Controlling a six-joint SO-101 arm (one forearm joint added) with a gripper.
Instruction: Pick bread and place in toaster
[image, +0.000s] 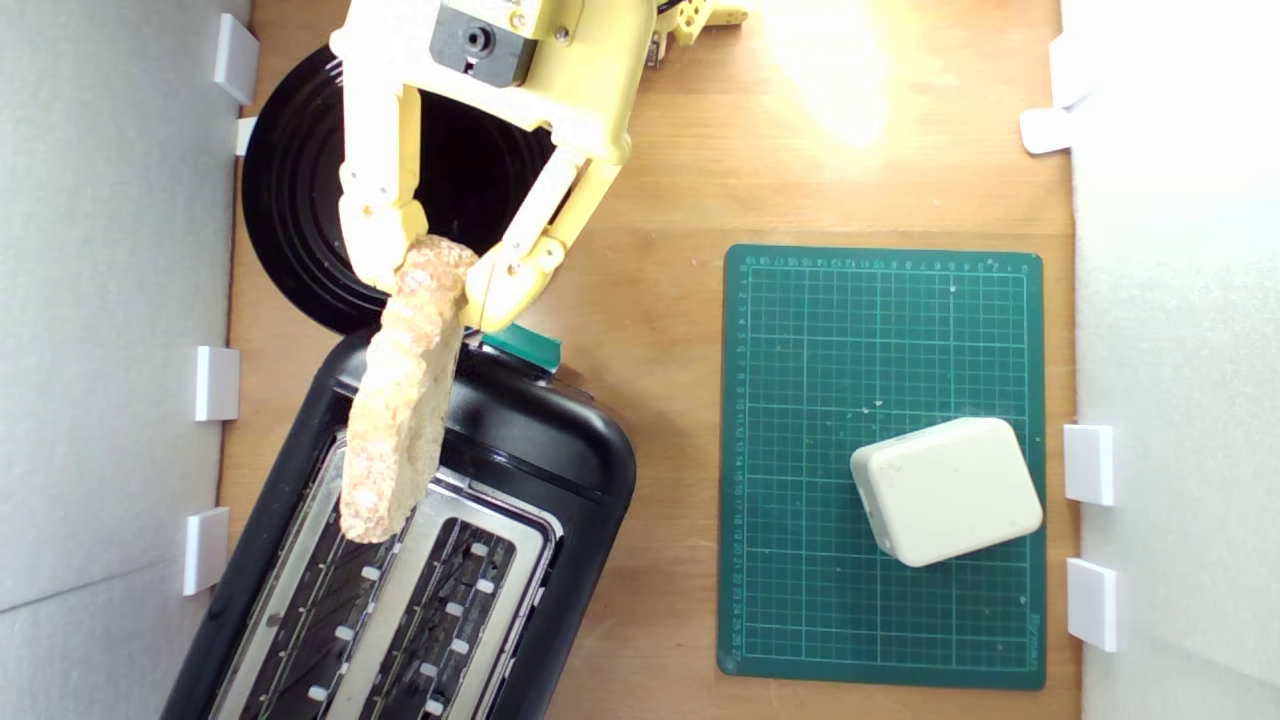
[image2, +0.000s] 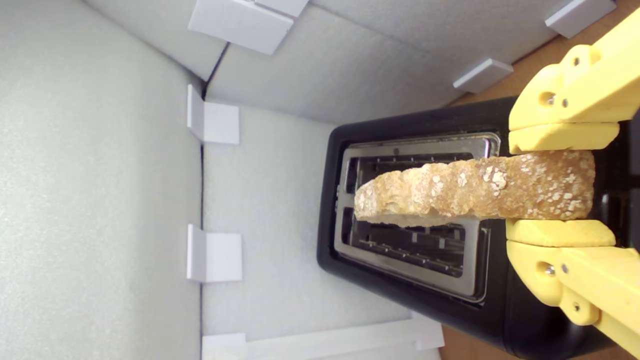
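One slice of bread (image: 405, 390) is clamped edge-on between the yellow gripper (image: 432, 277) fingers, extending forward from the fingertips above the toaster (image: 560, 455). Its long axis looks nearly parallel to the slots; judged slightly off the nearer slot (image2: 400, 167), still above it.

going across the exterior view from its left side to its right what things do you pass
White foam wall → black plate → bread, pinched edge-up in the tool above the toaster → bare wooden table → green cutting mat → cream block on the mat → white foam wall.
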